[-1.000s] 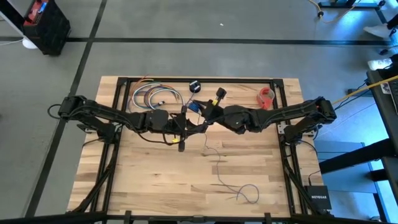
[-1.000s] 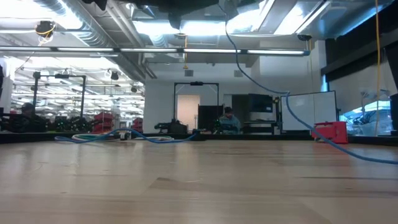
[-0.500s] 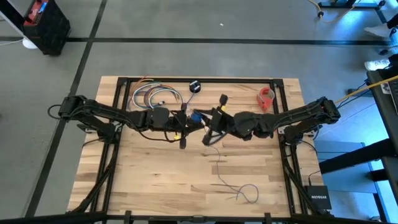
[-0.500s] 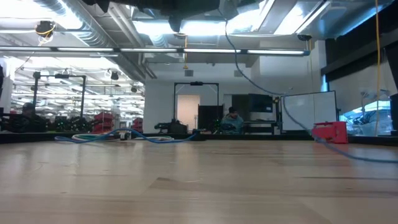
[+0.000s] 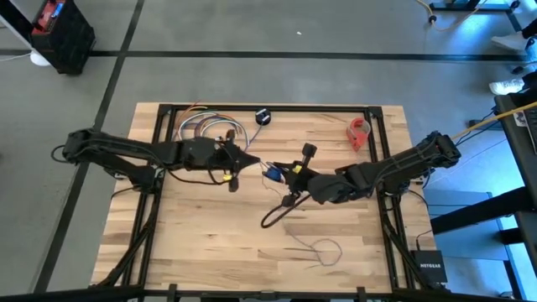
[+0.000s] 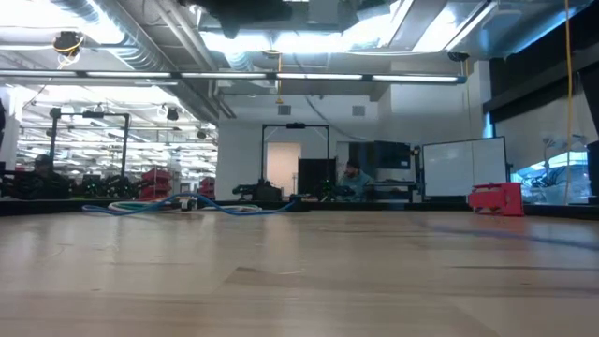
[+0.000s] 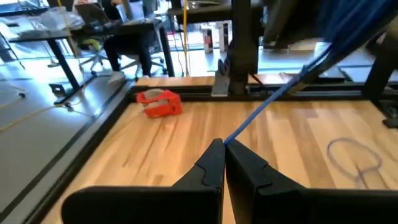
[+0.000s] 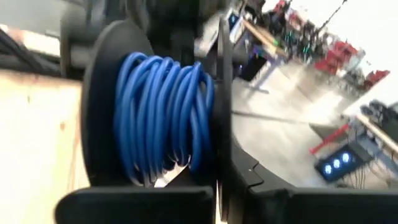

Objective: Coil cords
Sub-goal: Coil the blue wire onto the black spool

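Table [image 5: 193, 243]: wood top with a black frame rail along the far edge and both sides. The clutter sits along the far rail: cable bundle [image 5: 205, 130] far left, puck [image 5: 263, 117] mid, red thing [image 5: 359, 130] far right. All three are apart from my arms. The near half is the open room for moving, with only loose cord lying in it.

Both my arms reach in from the side edges and meet around table centre, above the wood. In the low view they only show as dark shapes at the top.

Left gripper [image 7: 222, 148]: left of centre, fingers pinched together on the blue cord [image 7: 280, 93]. The cord leaves the tips taut and straight, heading for the right arm. Its long axis runs roughly left to right across the table, slanting a little toward the near edge.

Right gripper [image 8: 217, 183]: just right of centre and a bit nearer the front edge than the left one. Its fingers are closed on the spool [image 8: 102, 118], with one black flange in the seam between them. Blue turns are wound tight between the flanges, side by side.

A dark loop hangs below the right gripper. Nearer the front, a thin loop [image 5: 325, 250] lies flat on the wood, right of centre. I can't tell where it joins the rest.
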Controlling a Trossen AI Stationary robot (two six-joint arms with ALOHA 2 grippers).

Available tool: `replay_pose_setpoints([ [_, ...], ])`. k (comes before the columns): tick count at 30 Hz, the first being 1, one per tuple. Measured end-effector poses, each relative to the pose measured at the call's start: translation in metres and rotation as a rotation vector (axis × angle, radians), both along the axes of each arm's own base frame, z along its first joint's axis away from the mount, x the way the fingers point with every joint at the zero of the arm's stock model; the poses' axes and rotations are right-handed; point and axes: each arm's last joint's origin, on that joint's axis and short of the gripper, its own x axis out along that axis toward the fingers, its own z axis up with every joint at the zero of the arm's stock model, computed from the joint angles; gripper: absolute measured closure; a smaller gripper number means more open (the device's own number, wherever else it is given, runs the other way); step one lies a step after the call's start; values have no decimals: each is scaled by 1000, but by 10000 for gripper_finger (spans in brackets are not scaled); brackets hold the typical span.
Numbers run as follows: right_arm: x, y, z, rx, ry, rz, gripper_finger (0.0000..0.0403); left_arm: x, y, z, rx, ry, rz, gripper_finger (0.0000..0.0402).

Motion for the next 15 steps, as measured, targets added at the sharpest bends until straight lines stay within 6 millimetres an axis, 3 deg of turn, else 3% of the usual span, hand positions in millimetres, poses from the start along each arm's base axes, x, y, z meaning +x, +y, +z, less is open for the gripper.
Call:
replay_pose_setpoints([
  [7,12,-18,-29,39,126,-104,398,-23,1,20,-25,-60,5,402],
  [15,30,-46,-49,19,183,-206,398,-22,1,18,-66,-55,24,401],
])
